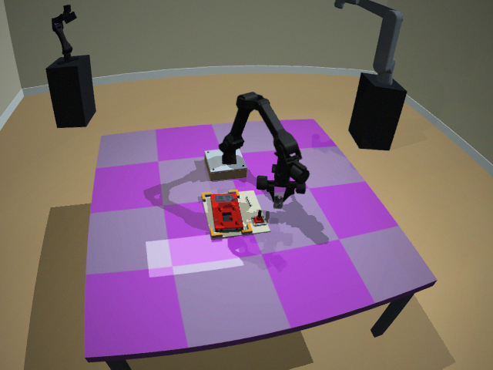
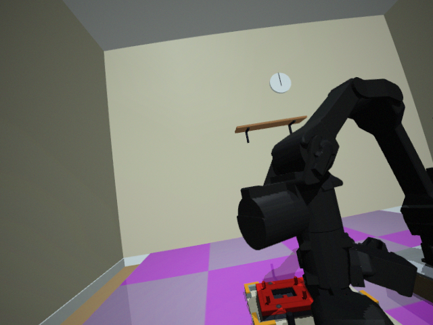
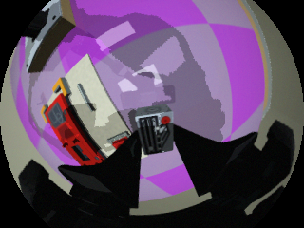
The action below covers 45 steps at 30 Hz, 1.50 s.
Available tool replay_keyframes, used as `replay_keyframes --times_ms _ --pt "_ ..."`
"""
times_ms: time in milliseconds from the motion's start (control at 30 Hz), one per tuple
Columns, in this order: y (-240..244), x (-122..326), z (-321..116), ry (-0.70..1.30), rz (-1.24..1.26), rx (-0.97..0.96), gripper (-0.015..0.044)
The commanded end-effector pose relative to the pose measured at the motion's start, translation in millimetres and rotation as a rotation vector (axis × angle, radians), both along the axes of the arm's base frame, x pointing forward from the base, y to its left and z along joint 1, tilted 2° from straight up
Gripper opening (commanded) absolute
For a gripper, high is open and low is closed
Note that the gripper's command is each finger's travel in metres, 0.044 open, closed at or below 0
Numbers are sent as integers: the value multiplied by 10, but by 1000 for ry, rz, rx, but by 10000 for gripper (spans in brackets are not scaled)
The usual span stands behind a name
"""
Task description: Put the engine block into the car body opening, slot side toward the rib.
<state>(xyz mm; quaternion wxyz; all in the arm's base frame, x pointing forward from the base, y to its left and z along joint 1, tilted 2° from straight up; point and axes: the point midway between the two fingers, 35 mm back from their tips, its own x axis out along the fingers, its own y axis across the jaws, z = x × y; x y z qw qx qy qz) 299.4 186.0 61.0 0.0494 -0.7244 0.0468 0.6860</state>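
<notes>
Wrist view: jaws grip the engine block.

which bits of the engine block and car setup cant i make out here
- grey block's underside: wrist view, faces away
- black gripper's fingertips: exterior view, below the bottom edge
- slot in the red car body: top view, too small

A purple-and-lilac checkered bench stands on a tan floor. Behind the bench rises a plain beige wall bearing a round white clock above a brown wooden shelf.
</notes>
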Motion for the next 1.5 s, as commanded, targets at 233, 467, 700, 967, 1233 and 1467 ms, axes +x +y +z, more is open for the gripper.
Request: replay_keyframes --times_ms 233,467,700,967,1233,1467 --pt "5 -13 345 -3 -2 1 0" --pt "-5 -46 567 -2 3 0 0" --pt "-23 -88 768 -1 7 -1 0" --pt "-138 -13 724 -1 -181 9 0" --pt "-312 89 652 -2 -459 23 0" --pt "-470 169 590 -4 -701 35 0"
